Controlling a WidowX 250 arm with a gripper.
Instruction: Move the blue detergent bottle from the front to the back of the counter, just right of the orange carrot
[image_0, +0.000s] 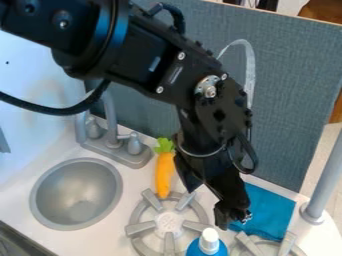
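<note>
Camera view: gripper (210, 209) (jaws open or closed unclear) hangs near blue cloth (270, 209).

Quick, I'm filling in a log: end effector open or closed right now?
End effector: open or closed can't be told; it hangs by the cloth.

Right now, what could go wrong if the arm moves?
The gripper hangs close to the white-capped blue bottle; a low sweep could tip it. Going lower might snag the blue cloth. The toy carrot lies at the edge of the burner nearer the sink; a bump could roll it.
</note>
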